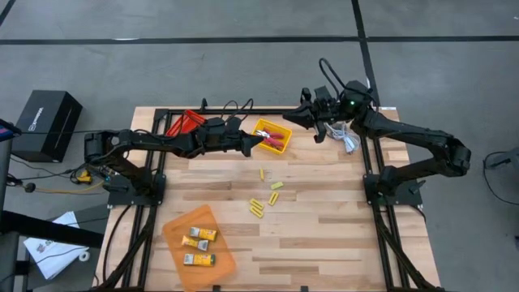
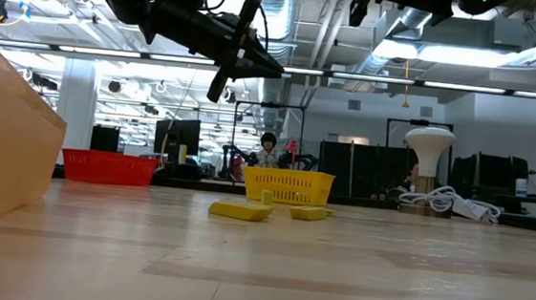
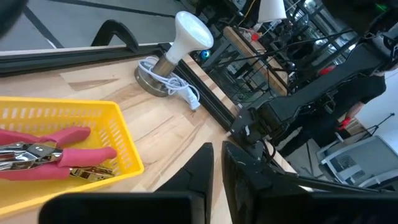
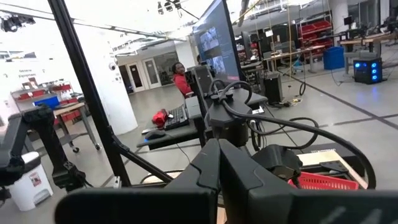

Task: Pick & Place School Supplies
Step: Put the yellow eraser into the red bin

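A: Where are we on the pale wooden plank counter (image 1: 324, 235)?

B: Between picks, I'd say. Left gripper (image 1: 261, 140) hangs at the yellow slotted plastic basket (image 1: 261, 127), fingers (image 3: 202, 168) clenched, nothing between them. Right gripper (image 1: 289, 118) waits raised at the far edge, fingers clenched, empty.

A: Next move?

B: Probably swing left back to the loose thin yellow sticks (image 1: 270, 191) mid-counter, release the fingers, drop over one.

A: Containers?

B: Flat orange plastic tray (image 1: 177, 235) near the front holds three yellow-and-white rectangular packs (image 1: 199, 246). Yellow basket holds the pink-handled metal pliers (image 3: 46, 151) plus a small brass-coloured piece under them. Red mesh basket (image 1: 185, 122) at the far left: contents can't be made out.
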Controlling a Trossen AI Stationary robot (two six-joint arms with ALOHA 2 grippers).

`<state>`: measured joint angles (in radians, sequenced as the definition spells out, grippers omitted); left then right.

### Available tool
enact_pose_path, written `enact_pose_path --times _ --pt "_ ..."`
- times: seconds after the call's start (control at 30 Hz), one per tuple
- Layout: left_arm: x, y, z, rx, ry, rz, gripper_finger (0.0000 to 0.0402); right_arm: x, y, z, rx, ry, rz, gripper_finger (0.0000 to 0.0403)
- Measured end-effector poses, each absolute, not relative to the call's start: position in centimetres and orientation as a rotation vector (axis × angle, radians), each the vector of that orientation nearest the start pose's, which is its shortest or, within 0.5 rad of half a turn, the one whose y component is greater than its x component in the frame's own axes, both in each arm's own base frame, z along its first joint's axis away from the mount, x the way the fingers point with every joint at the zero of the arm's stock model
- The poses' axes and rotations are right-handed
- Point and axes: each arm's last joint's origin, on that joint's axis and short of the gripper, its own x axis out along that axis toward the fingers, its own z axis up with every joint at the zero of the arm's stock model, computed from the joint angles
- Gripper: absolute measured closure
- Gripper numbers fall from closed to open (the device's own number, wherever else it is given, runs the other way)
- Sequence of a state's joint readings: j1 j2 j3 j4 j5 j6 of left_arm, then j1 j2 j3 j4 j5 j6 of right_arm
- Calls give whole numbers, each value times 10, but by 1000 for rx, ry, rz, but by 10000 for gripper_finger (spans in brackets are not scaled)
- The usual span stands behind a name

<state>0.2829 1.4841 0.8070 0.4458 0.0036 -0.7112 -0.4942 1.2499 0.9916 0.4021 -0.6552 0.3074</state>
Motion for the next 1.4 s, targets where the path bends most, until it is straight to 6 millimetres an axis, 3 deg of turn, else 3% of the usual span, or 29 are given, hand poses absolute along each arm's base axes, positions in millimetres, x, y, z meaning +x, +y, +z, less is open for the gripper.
enact_pose_path --times 0.43,0.73,1.07,1.27,1.4 --pt "307 89 236 -715 138 351 384 254 -117 367 203 -108 178 403" --pt "303 84 216 -764 342 372 400 251 -119 378 221 -133 183 403" --pt "286 73 195 -1050 745 379 400 250 -118 392 162 -161 201 403" --pt "285 65 191 -1167 794 414 400 248 -120 397 150 -174 194 403" --pt "291 62 178 -1231 871 414 400 248 -121 397 146 -171 196 403"
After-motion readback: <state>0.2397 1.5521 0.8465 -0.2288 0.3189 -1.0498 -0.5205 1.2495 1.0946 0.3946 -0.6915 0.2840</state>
